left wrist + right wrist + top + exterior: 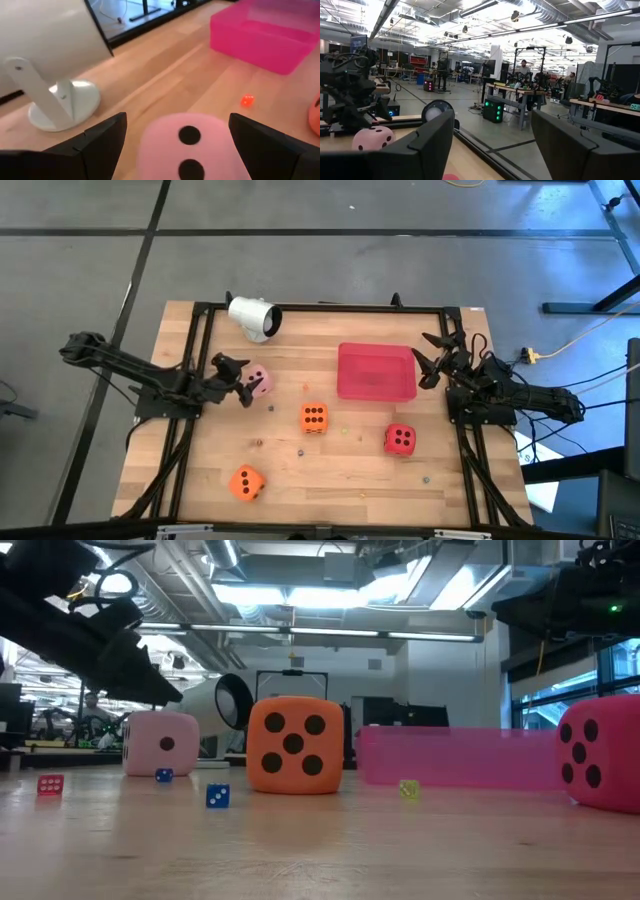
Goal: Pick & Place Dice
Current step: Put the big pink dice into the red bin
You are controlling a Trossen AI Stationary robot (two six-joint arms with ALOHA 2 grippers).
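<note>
Four soft dice rest on the wooden table: a pale pink one (258, 380), an orange one (313, 418), a red one (400, 440) and a second orange one (246, 482). My left gripper (244, 380) is open at the pink die's left side. In the left wrist view its two fingers stand on either side of the pink die (187, 150) with a gap on the left only. My right gripper (428, 360) is open beside the right wall of the pink tray (376, 371) and holds nothing; its wrist view looks level across the room.
A white cylinder (255, 317) lies near the table's far edge, just beyond the pink die. Several tiny dice are scattered on the wood, among them a red one (50, 784), a blue one (217, 796) and a yellow one (408, 789). A black frame rims the table.
</note>
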